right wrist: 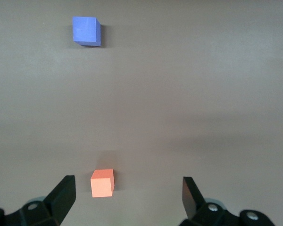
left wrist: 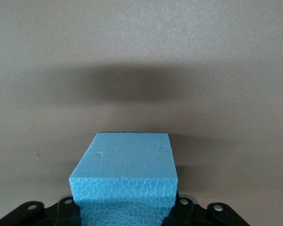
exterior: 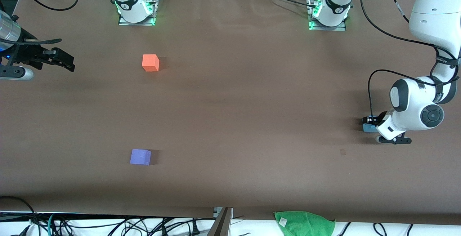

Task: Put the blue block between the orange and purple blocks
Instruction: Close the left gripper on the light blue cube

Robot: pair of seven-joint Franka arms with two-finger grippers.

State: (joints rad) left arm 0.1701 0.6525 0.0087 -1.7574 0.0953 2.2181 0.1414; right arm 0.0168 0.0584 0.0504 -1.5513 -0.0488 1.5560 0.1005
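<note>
Toward the left arm's end of the table (exterior: 230, 95), the left gripper (exterior: 370, 123) is down at the brown surface with its jaws drawn in on the small light sky-blue matte foam cube (exterior: 368, 128); the left wrist view shows that blue block (left wrist: 125, 181) seated between the black fingers (left wrist: 66, 209), its pebbled face toward the camera. It looks grasped but not yet lifted, since the cube seems to sit at table level.

Well apart from it, toward the right arm's end, the bright orange matte cube (exterior: 150, 62) lies farther from the front camera and the violet-purple matte cube (exterior: 140, 156) nearer to it, with bare tabletop between them.

The right gripper (exterior: 54, 60) hangs over the table's edge at its own end, jaws spread wide and holding nothing; that arm waits. Its wrist view shows the orange cube (right wrist: 102, 182) and the purple one (right wrist: 87, 31) in line.

To do this step well, I would lift the blue block straight up until it clears the surface, keeping the grip square so it does not twist. Carry it across high enough not to drag, then aim for the middle of the gap, on the line joining the two cubes. Lower it flat before releasing, and stay clear of the idle arm's fingers.
</note>
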